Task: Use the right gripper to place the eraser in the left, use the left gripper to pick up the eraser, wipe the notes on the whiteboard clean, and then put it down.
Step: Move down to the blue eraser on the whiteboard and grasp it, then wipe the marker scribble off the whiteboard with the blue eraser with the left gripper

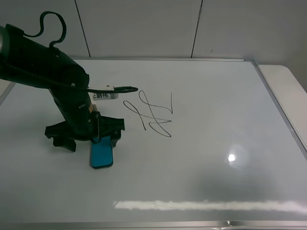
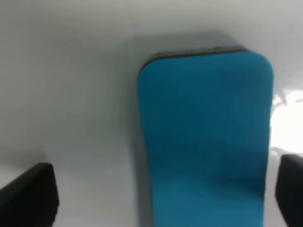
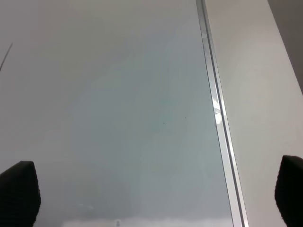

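Both sets of jaws are gaping: left gripper (image 2: 159,194) is straddling the eraser (image 1: 101,155) for pickup; right gripper (image 3: 155,194) is hanging empty.

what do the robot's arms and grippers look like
The left arm is thick and black, with a looping black cable and a small white labelled box; the left gripper has two black fingers. Of the right gripper only two black, blocky fingertips show.

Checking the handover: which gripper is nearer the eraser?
Left. The left gripper straddles the eraser, open; the right gripper hangs over bare whiteboard by its frame, no eraser in its view.
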### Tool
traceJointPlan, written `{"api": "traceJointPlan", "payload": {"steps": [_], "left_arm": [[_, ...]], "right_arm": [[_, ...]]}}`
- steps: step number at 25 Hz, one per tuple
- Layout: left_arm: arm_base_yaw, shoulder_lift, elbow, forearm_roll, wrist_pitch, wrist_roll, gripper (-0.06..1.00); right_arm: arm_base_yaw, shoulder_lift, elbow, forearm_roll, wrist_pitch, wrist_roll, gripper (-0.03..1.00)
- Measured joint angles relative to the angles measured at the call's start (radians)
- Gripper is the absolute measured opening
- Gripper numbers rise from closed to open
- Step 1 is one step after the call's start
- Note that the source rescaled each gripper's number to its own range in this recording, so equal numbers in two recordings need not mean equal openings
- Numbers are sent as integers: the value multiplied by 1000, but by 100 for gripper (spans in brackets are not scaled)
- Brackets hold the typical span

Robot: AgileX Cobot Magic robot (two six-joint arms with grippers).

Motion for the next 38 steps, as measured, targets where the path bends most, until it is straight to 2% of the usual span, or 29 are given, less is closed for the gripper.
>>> {"api": "traceJointPlan", "payload": {"steps": [1, 2, 4, 6, 7, 18, 23, 28, 31, 38], "left_arm": [[0, 0, 0, 2, 0, 0, 74], [0, 0, 0, 4, 0, 0, 64], [0, 0, 0, 4, 0, 0, 37], [0, 0, 0, 4, 0, 0, 3], [0, 0, 0, 6, 0, 1, 1], [0, -5, 0, 16, 17, 36, 1], [0, -55, -15, 23, 95, 82, 1], [0, -93, -121, 35, 212, 174, 1], [-3, -84, -213, 37, 231, 242, 1], [-72, 80, -472, 32, 305, 403, 1]], "right_arm": [[0, 0, 0, 0, 0, 0, 100], [0, 0, 0, 0, 0, 0, 100], [0, 0, 0, 0, 0, 0, 100], [0, 0, 0, 0, 0, 0, 100], [0, 0, 0, 0, 0, 0, 100], [0, 0, 0, 0, 0, 0, 100], [0, 0, 0, 0, 0, 0, 100], [0, 0, 0, 0, 0, 0, 100], [0, 0, 0, 0, 0, 0, 100], [0, 0, 0, 0, 0, 0, 100]]}}
